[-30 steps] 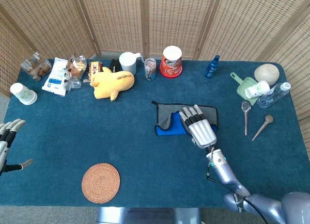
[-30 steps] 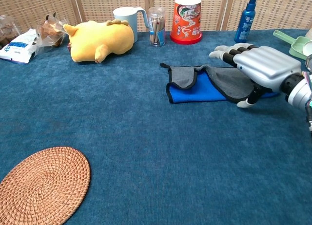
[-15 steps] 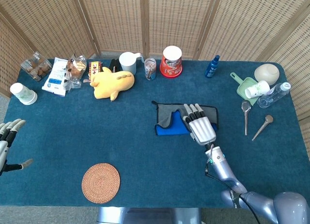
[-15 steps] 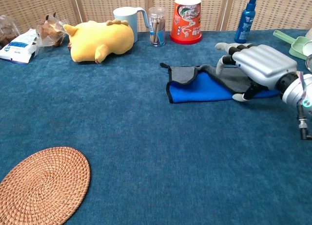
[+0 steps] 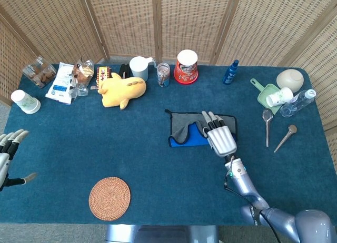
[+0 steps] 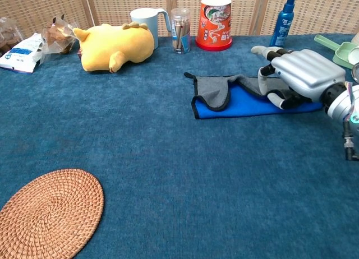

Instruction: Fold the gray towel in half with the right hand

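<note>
**Right hand gripping the towel, left hand idle at table edge**

The left hand [image 5: 9, 151] sits at approx. 9 o'clock of the table [image 5: 131, 148], at the very edge, fingers apart and holding nothing. At 10 o'clock stand a paper cup [image 5: 24, 101] and some snack packets [image 5: 61, 82]. Near 7 o'clock lies a round woven coaster [image 5: 109, 198], well apart from other things. A yellow plush toy [image 5: 122, 90] lies at 11 o'clock; behind it, w/ the wall side, a white mug [image 5: 139, 67], a small glass jar [image 5: 164, 74] and a red noodle cup [image 5: 186, 67] in a row.

The gray towel [image 5: 185, 126] is a bit right of the centre, partly turned over, so its blue underside [image 6: 241, 103] shows along the near edge. The right hand [image 6: 294, 74] rests on the towel's right part, fingers curled down and pinching a raised fold of the cloth. At 1 o'clock stands a blue spray bottle [image 5: 230, 72]; at 2 o'clock a green scoop [image 5: 267, 95], a clear bottle [image 5: 297, 102] and two spoons [image 5: 267, 124].
</note>
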Available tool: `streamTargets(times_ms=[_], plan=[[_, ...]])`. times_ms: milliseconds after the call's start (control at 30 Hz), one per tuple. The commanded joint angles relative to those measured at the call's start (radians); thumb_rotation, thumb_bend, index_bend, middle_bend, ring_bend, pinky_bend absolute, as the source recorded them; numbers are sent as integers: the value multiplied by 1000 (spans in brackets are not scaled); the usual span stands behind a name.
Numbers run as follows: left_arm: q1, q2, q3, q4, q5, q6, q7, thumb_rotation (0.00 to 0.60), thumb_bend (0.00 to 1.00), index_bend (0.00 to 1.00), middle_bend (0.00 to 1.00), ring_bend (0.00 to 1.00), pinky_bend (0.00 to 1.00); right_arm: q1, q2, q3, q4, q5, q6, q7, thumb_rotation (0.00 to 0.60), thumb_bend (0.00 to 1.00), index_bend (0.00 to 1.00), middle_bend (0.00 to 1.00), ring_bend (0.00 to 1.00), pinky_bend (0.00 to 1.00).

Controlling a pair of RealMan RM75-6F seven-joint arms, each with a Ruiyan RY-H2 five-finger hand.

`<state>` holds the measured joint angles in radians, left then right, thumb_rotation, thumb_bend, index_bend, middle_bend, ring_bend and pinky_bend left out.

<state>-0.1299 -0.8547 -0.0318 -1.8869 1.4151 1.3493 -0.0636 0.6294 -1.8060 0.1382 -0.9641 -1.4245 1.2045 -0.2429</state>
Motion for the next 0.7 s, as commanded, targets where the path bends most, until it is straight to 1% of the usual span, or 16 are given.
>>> streamTargets(times_ms=[33, 167, 367, 467, 700], plan=[[0, 0, 1, -1, 2, 0, 1, 600, 114, 0, 0, 0, 0, 14, -23, 29, 48, 22, -14, -8, 600, 448, 557, 57, 0, 258], [2, 1, 1, 0, 1, 4, -3, 600, 113, 0, 0, 0, 0, 25, -38, 58, 83, 51, -36, 7, 600, 455, 593, 67, 0, 267], [-1, 3, -1, 4, -4, -2, -8, 600, 113, 0, 0, 0, 0, 31, -42, 67, 130, 58, -44, 16, 600, 459, 617, 73, 0, 276], [-2, 3, 1, 4, -2, -5, -7, 600, 113, 0, 0, 0, 0, 52, -47, 90, 163, 73, -60, 13, 600, 458, 621, 74, 2, 278], [0, 3, 0, 3, -6, -2, -8, 600, 113, 0, 0, 0, 0, 87, -55, 148, 202, 126, -92, -2, 600, 465, 627, 76, 3, 280]])
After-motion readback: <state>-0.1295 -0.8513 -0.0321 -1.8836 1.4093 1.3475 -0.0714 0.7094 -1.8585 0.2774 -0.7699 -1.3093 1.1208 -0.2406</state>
